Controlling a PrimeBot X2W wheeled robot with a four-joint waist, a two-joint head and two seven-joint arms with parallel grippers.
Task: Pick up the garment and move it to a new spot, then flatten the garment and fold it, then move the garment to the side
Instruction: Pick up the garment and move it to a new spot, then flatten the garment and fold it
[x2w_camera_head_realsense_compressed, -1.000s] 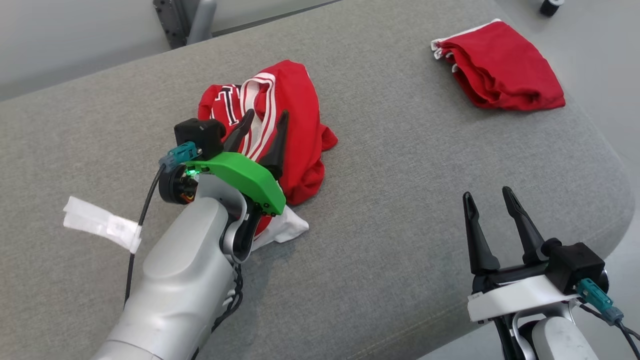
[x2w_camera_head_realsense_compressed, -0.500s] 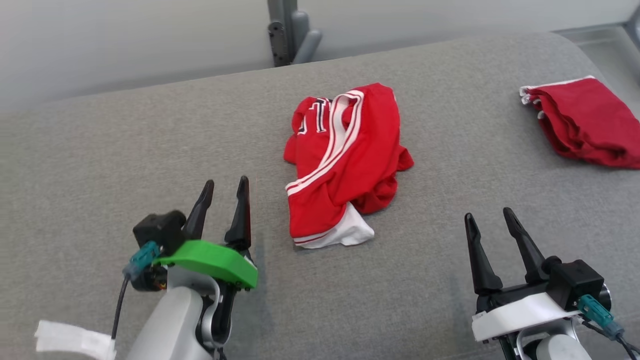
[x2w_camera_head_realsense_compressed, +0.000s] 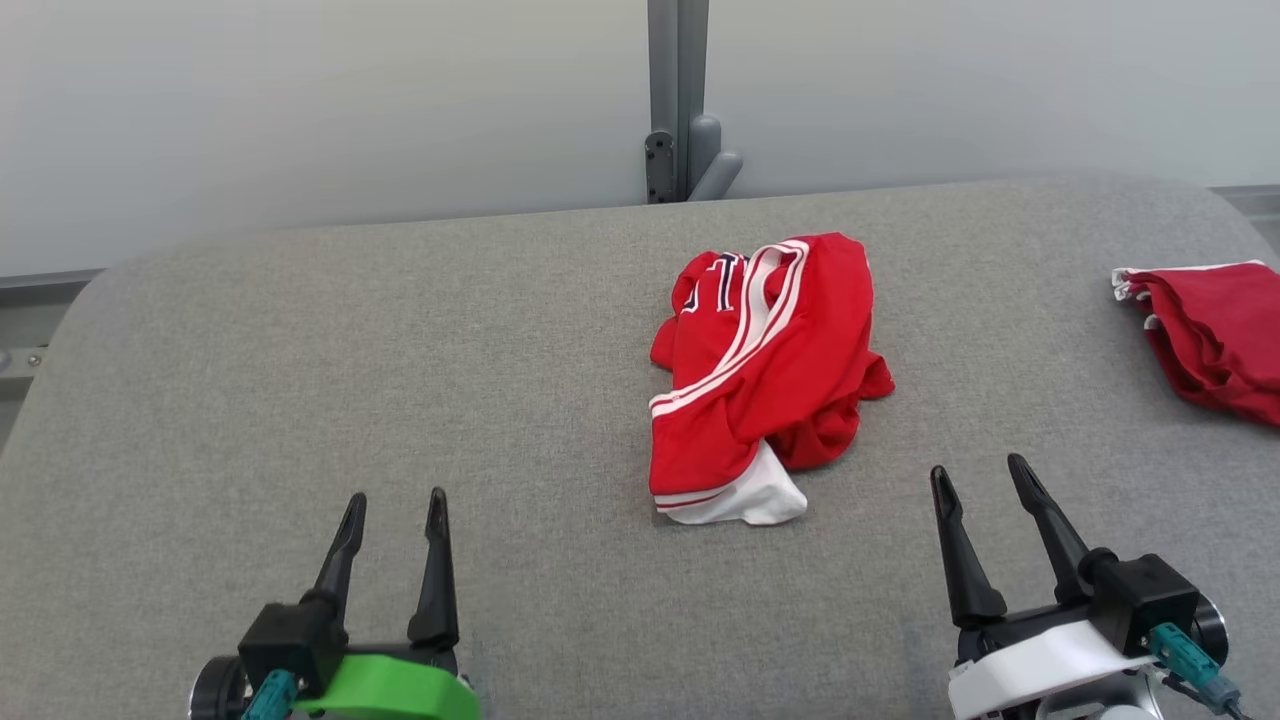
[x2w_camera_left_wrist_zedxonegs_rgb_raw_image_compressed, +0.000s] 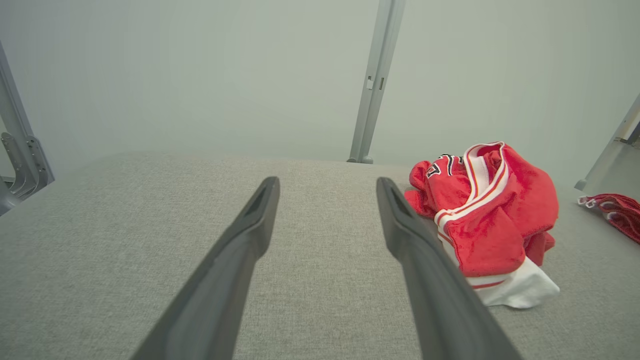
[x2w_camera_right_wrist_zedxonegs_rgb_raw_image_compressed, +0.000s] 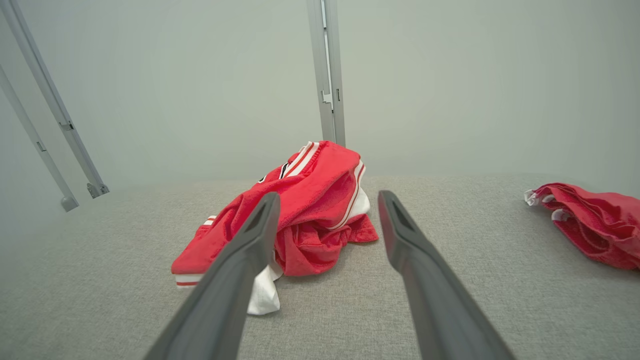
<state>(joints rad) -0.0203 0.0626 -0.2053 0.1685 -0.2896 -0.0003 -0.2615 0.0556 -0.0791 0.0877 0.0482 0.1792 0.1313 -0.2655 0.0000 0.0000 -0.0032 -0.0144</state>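
Note:
The garment (x2w_camera_head_realsense_compressed: 765, 375) is a crumpled red jersey with white stripes and a white hem, lying in a heap near the middle of the grey padded table (x2w_camera_head_realsense_compressed: 400, 350). The same garment (x2w_camera_left_wrist_zedxonegs_rgb_raw_image_compressed: 492, 220) lies right of the fingers in the left wrist view, and the garment (x2w_camera_right_wrist_zedxonegs_rgb_raw_image_compressed: 310, 210) sits just beyond the fingertips in the right wrist view. My left gripper (x2w_camera_head_realsense_compressed: 395, 500) is open at the lower left, well clear of the cloth. My right gripper (x2w_camera_head_realsense_compressed: 980, 473) is open at the lower right, also apart from it. Neither holds anything.
A second red cloth (x2w_camera_head_realsense_compressed: 1210, 335) lies bunched at the table's right edge, also seen as the red cloth (x2w_camera_right_wrist_zedxonegs_rgb_raw_image_compressed: 590, 225). A grey metal post (x2w_camera_head_realsense_compressed: 685, 100) rises behind the table against a pale wall. Bare grey surface spreads to the left.
My left gripper has pulled back from over the garment to the lower left, leaving the heap on the table. The head camera turned, shifting the whole picture. The right gripper has moved a little too.

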